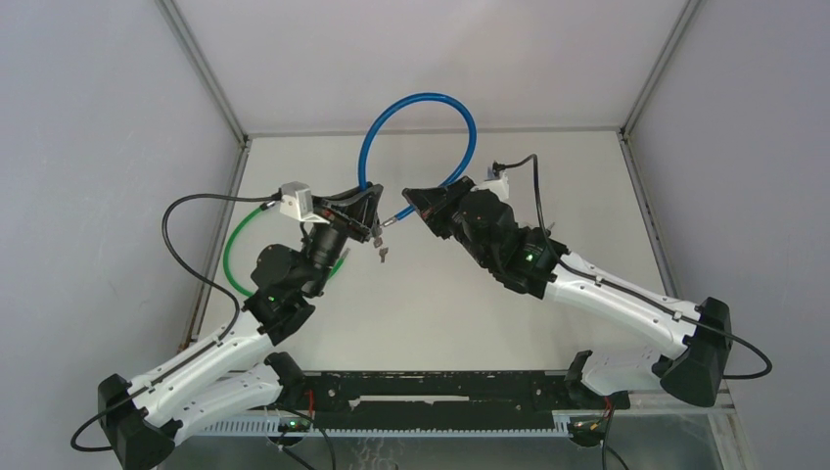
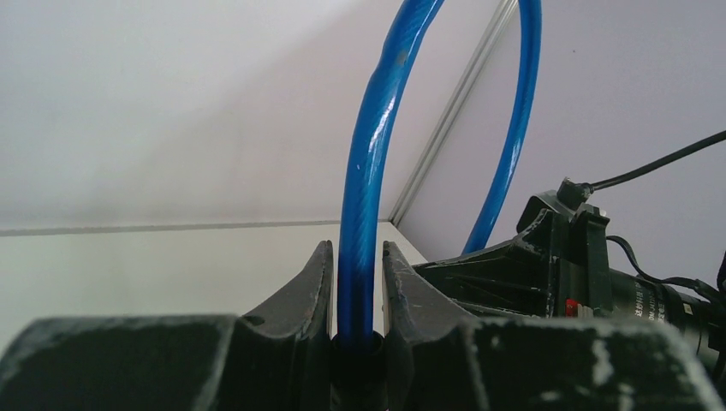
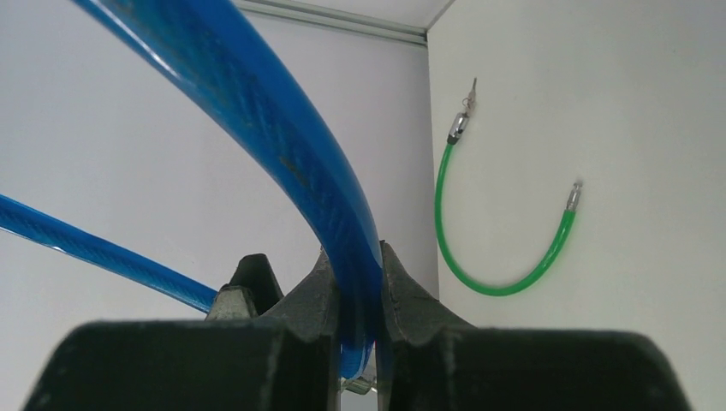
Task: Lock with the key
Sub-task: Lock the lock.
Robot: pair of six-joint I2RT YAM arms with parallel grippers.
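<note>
A blue cable lock arches above the table between my two grippers. My left gripper is shut on the end with the black lock body; the blue cable rises from between its fingers. A bunch of keys hangs just below this gripper. My right gripper is shut on the cable's other end, whose metal pin points toward the lock body with a small gap between them.
A green cable lock lies on the table by the left wall, behind my left arm; it also shows in the right wrist view. The right arm's wrist is close on the left gripper's right. White walls enclose the table.
</note>
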